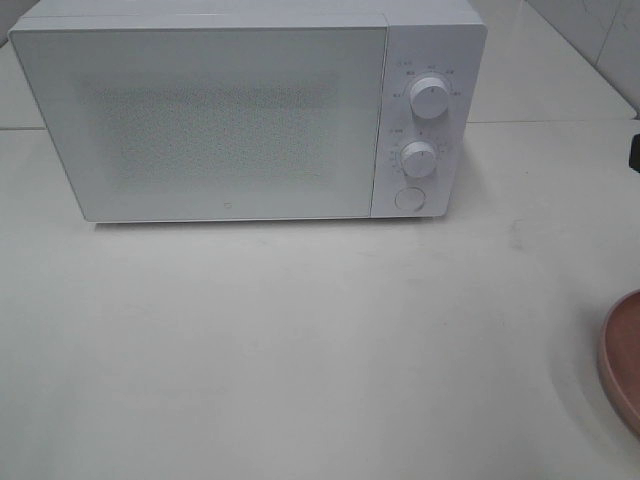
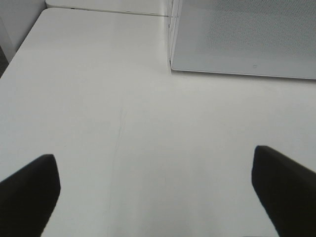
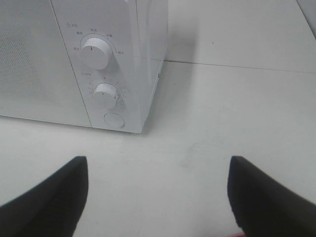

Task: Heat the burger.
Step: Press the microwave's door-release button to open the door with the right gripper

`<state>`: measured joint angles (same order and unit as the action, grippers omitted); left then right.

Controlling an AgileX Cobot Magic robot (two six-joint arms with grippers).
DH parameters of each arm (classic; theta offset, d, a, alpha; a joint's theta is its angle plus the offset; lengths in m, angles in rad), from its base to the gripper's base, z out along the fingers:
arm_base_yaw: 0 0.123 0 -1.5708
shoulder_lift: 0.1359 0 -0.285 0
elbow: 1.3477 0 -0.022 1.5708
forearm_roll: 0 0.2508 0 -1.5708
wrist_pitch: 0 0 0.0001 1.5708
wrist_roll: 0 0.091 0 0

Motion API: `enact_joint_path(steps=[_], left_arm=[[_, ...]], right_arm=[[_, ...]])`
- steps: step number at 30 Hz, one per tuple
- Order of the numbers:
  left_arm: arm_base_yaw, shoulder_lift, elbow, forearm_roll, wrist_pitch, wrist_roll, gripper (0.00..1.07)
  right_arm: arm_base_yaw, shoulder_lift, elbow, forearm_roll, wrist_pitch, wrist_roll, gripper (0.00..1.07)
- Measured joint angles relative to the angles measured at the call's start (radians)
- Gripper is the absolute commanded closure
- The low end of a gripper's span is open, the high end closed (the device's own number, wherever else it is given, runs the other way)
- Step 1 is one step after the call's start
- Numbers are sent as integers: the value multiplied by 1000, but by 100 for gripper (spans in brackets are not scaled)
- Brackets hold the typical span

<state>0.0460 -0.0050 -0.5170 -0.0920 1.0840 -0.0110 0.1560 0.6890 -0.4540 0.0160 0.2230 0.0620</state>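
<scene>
The burger is out of view in every frame. A white microwave (image 1: pixel 230 110) stands at the back of the table with its door closed; its two knobs (image 1: pixel 430 97) and a round button (image 1: pixel 408 198) sit on the right panel. My left gripper (image 2: pixel 155 190) is open over bare table, left of the microwave's front corner (image 2: pixel 171 64). My right gripper (image 3: pixel 158 195) is open, over the table to the right of the microwave. Only the tip of my right gripper shows in the exterior high view.
The rim of a pink plate (image 1: pixel 622 362) pokes in at the right edge of the exterior high view. The dark tip of my right gripper shows at the right edge. White table (image 1: pixel 300 340) spreads in front of the microwave.
</scene>
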Motion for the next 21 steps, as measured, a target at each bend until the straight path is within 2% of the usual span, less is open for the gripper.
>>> enact_joint_path(steps=[21], left_arm=[[0, 0, 0, 0, 0, 0, 9]], right_arm=[[0, 334, 0, -31, -399, 76, 32]])
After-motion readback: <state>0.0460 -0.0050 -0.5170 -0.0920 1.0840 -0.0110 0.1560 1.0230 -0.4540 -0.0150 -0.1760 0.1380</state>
